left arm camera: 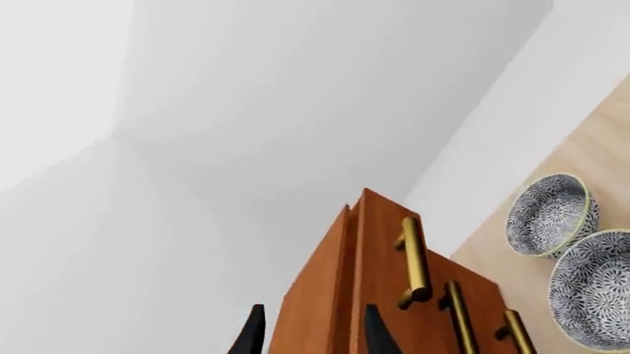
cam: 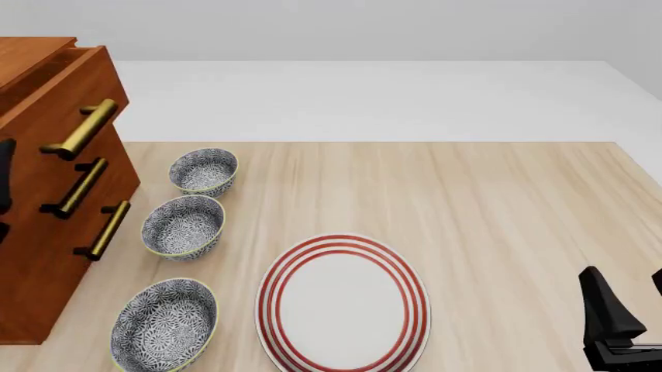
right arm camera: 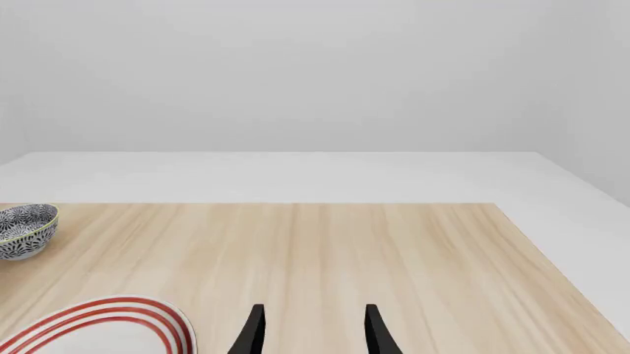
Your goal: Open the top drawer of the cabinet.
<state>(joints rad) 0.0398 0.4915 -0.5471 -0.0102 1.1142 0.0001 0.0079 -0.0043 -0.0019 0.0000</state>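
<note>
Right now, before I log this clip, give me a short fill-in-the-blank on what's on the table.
1. The cabinet has ____ brass bar handles on its front.
2. ____ patterned bowls stand in a line beside the cabinet.
3. The plate has ____ rings around its rim.
4. The top drawer juts out slightly, so it is partly ____.

Missing words: three; three; red; open

Even, diffuse brightness is seen in all three renders, with no single light source to be made out. Only faint, soft shadows are cast on the wooden table (cam: pixel 486 209) beside the patterned bowls (cam: pixel 184 225) — a mild sheen is carried by the brass handles (left arm camera: pixel 414 262). Everything is rendered sharp — no blur, glare or edge distortion is found.
</note>
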